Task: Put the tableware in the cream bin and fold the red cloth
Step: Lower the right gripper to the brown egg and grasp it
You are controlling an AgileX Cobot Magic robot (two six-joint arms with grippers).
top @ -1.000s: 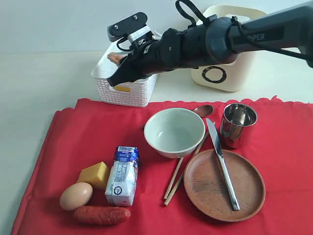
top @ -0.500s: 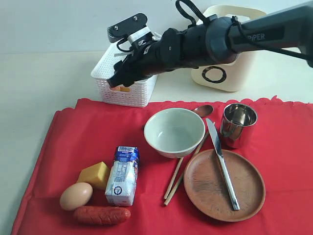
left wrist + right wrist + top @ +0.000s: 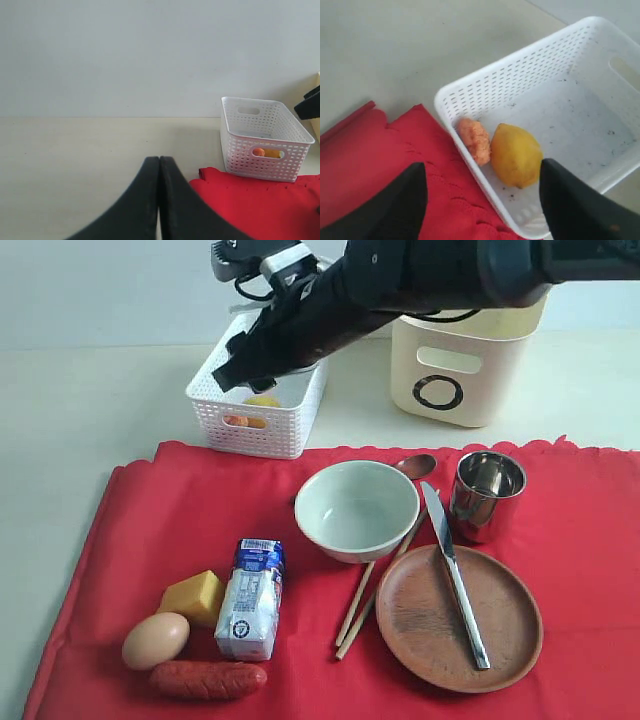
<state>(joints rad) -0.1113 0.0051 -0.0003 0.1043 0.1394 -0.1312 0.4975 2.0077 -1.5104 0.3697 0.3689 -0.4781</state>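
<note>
On the red cloth (image 3: 120, 540) lie the pale bowl (image 3: 357, 508), steel cup (image 3: 487, 495) and brown plate (image 3: 420, 625). The knife (image 3: 455, 575) rests across the plate. The spoon (image 3: 415, 466) and chopsticks (image 3: 370, 600) are beside the bowl. The cream bin (image 3: 460, 370) stands behind the cloth, partly hidden by the right arm. My right gripper (image 3: 238, 378) (image 3: 481, 172) hangs open and empty over the white basket. My left gripper (image 3: 159, 160) is shut on nothing, above bare table left of the cloth's corner (image 3: 250, 200).
The white perforated basket (image 3: 258, 430) (image 3: 560, 90) (image 3: 262, 137) holds a lemon (image 3: 516, 155) and an orange piece of food (image 3: 474, 140). A milk carton (image 3: 252, 598), cheese (image 3: 193, 596), egg (image 3: 155, 640) and sausage (image 3: 208, 679) lie on the cloth's front left.
My right gripper has opened and let the orange food drop into the white basket, then risen and pulled back. The left gripper has not changed.
</note>
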